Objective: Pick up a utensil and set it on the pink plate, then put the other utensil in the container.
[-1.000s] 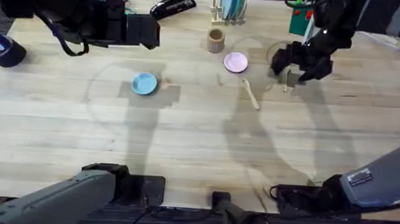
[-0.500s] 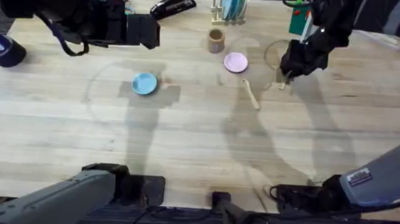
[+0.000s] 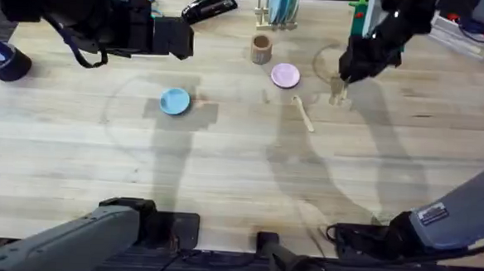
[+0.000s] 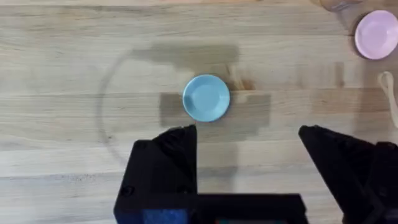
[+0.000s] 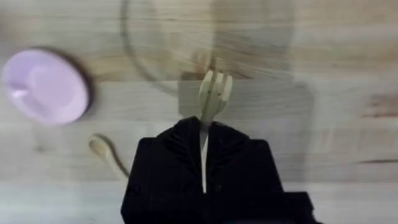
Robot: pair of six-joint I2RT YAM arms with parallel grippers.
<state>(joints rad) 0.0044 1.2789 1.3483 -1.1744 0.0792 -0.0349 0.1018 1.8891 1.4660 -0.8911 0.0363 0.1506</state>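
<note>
At the far left of my overhead feed, the left gripper (image 4: 249, 162) hangs above the counter (image 3: 224, 168) with its jaws wide apart, gripping nothing; its wrist camera looks down on the small blue plate (image 4: 206, 98). Further right, near the back, the brown container (image 3: 261, 48) stands in front of the rack of blue plates (image 3: 279, 9). Just beside the cup lies the pink plate (image 3: 285, 75), bare. The wooden spoon (image 3: 303, 113) rests on the counter in front of the plate, a little to its right. On the right, my right gripper (image 3: 346, 74) has its jaws clamped on the fork (image 5: 212, 99), tines pointing outward beyond the jaws, to the right of the pink plate.
</note>
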